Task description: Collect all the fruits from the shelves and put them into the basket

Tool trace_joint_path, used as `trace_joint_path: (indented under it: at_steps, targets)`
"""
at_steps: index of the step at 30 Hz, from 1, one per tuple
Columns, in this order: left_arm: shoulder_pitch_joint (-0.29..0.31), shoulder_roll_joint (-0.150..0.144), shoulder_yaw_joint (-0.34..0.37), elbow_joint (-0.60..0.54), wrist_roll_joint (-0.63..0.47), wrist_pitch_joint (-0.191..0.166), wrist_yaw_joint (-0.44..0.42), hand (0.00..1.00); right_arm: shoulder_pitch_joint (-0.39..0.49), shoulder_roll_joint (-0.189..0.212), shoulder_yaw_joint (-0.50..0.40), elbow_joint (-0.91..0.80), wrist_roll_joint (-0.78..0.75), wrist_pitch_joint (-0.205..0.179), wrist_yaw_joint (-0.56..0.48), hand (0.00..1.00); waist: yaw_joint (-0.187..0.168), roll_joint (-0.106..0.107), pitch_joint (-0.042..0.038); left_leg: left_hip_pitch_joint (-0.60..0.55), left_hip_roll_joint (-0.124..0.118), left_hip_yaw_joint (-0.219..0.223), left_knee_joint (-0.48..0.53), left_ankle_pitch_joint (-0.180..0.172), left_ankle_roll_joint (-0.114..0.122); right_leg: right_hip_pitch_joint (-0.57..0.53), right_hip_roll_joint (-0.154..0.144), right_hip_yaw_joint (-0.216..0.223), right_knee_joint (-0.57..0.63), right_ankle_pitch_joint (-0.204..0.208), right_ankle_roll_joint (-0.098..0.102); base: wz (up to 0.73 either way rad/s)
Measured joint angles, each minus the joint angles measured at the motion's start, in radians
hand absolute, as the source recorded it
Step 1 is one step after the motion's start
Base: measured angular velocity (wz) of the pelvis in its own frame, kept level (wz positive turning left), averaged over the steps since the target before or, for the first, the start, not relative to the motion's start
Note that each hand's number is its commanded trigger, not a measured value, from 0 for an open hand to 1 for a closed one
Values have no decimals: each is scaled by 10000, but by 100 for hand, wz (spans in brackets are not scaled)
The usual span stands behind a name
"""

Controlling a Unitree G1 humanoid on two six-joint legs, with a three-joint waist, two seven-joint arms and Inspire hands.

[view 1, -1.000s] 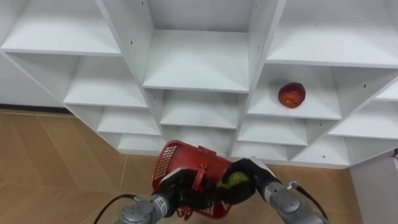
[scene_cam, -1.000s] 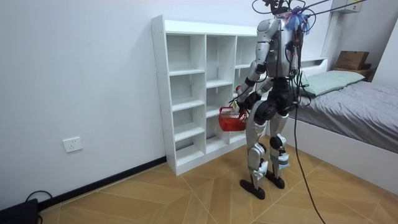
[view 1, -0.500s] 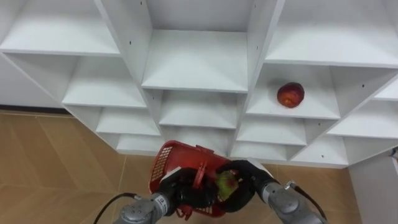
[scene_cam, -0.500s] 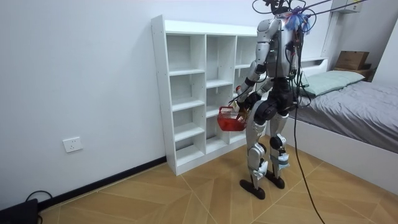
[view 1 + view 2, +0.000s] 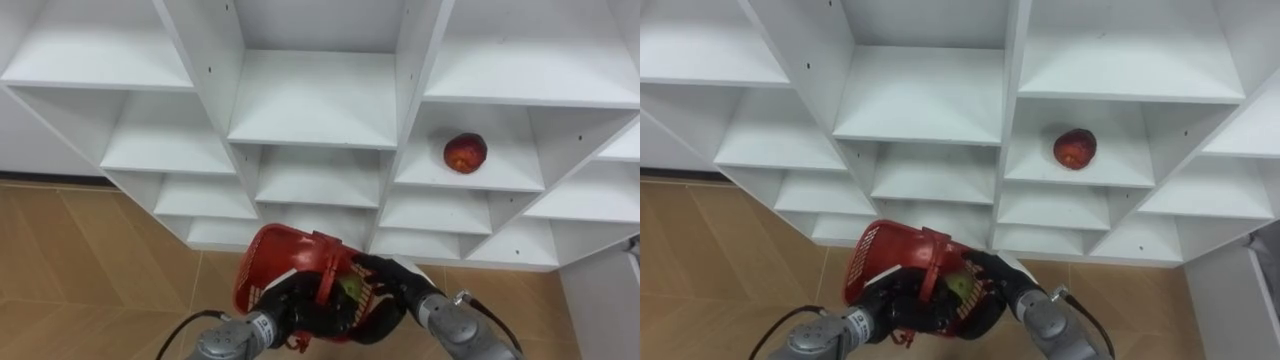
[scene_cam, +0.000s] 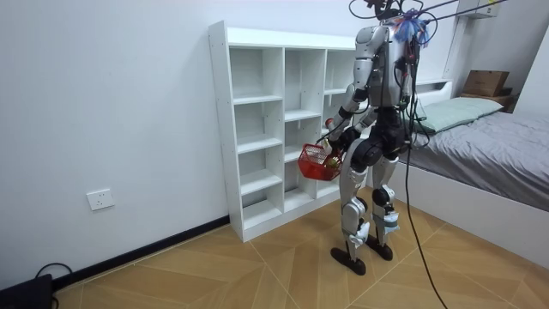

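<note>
A red mesh basket (image 5: 262, 262) hangs low in front of me, tilted, with my left hand (image 5: 285, 308) curled round its red handle (image 5: 325, 268). A green fruit (image 5: 350, 287) lies inside the basket by the handle. My right hand (image 5: 392, 288) reaches into the basket beside that fruit, its fingers spread and off it. A red apple (image 5: 465, 153) rests on a shelf of the white closet (image 5: 318, 100), in the right-hand column, well above and right of both hands. In the room view I stand upright facing the closet with the basket (image 6: 316, 163) at hip height.
The closet's other shelves hold nothing. Its upright dividers (image 5: 415, 90) separate the apple's compartment from the middle column. Wooden floor (image 5: 90, 260) lies below. A bed (image 6: 489, 146) stands behind me at the room view's right.
My right hand has gone from curled round the green fruit above the basket to spread fingers; the fruit now lies in the basket. The basket has shifted slightly left.
</note>
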Motion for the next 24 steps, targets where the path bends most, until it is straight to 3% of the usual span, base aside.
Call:
trace_joint_path:
  at_steps: [17, 21, 24]
  targets:
    - [2, -6, 13, 506, -69, 28, -109, 100, 6, 6, 8, 390, 12, 0, 217, 0, 0, 4, 3, 128, 11, -4, 10, 0, -2, 97, 0, 5, 68, 3, -6, 0]
    - [28, 65, 15, 495, -75, 29, -94, 100, 44, 6, 5, 367, 36, -10, 217, 0, -3, -6, -2, 173, 8, -4, -13, 0, -2, 169, 4, -10, -13, 3, -6, 0]
    - [125, 276, 17, 504, -72, 27, -45, 100, 122, 4, 5, 347, 37, -52, 218, 0, -44, -38, -19, 295, 4, 20, -78, 0, -4, 272, 7, -1, -57, 1, -3, 0]
